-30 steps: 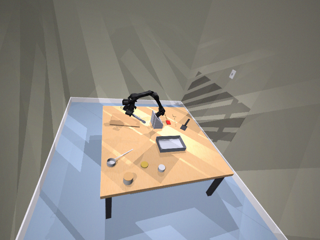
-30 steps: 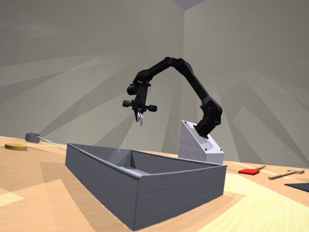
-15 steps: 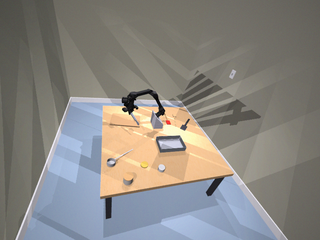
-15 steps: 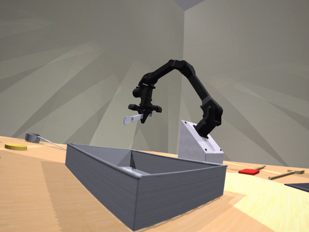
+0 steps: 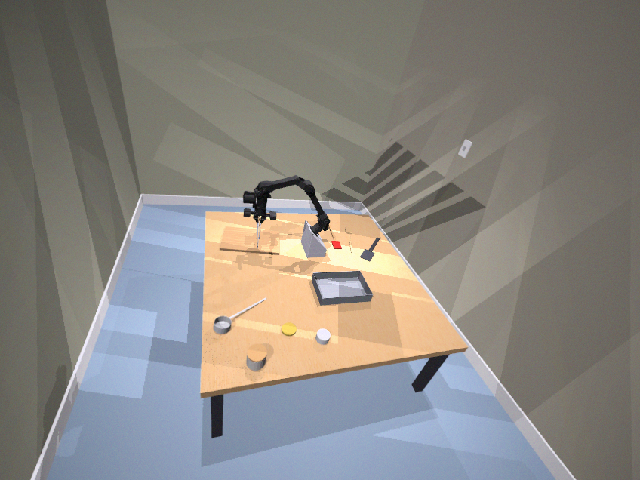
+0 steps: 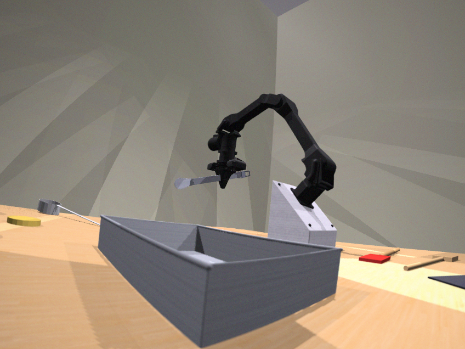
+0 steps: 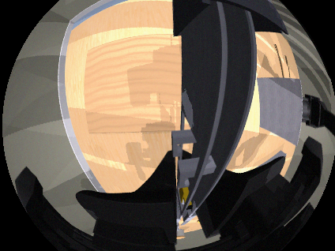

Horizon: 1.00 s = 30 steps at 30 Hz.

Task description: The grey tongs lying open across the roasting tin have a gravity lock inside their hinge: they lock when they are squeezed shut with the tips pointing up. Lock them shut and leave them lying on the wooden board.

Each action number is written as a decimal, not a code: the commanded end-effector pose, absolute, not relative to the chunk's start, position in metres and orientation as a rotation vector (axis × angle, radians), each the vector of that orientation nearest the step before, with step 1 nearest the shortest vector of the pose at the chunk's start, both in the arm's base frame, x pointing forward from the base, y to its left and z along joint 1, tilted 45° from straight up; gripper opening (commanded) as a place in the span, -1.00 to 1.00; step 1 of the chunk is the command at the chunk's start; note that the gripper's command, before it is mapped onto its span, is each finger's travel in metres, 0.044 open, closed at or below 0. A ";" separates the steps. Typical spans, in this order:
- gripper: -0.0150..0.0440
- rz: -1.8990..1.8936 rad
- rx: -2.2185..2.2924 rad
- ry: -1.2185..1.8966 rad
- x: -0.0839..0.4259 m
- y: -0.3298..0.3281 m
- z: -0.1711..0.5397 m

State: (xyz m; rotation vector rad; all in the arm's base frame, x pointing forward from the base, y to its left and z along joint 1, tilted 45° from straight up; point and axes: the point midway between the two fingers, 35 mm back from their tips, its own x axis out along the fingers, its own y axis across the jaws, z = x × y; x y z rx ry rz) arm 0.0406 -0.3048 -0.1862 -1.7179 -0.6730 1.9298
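My gripper [image 5: 260, 221] [image 6: 223, 184] is shut on the grey tongs [image 5: 257, 236] [image 6: 204, 180] [image 7: 237, 79] and points down. The tongs are held in the air above the wooden board [image 5: 229, 240] [image 7: 107, 87]. In the exterior view their scalloped tips point left and slightly down, and the hinge end with its small ring is at the right, a little higher. Their two arms lie close together. The lock inside the hinge cannot be seen. The dark roasting tin [image 5: 345, 300] [image 6: 270, 292] stands well away from the tongs and is empty.
The arm's wedge base [image 5: 312, 246] [image 6: 287, 225] stands right of the board. A red-headed tool [image 5: 336, 244] [image 6: 374, 258] and a dark spatula [image 5: 367, 255] lie beyond it. A small pan [image 5: 222, 324] [image 6: 49, 206], yellow disc [image 5: 288, 329] [image 6: 23, 220], white pot [image 5: 323, 336] and orange-topped jar [image 5: 256, 356] stand near the front.
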 end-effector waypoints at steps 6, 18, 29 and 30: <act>-1.00 1.916 -1.478 -0.299 0.016 -0.304 -0.187; -1.00 1.827 -1.147 0.139 -0.015 -0.300 -0.188; -1.00 1.690 -0.826 0.497 -0.043 -0.294 -0.189; -1.00 1.676 -0.796 0.528 -0.046 -0.293 -0.189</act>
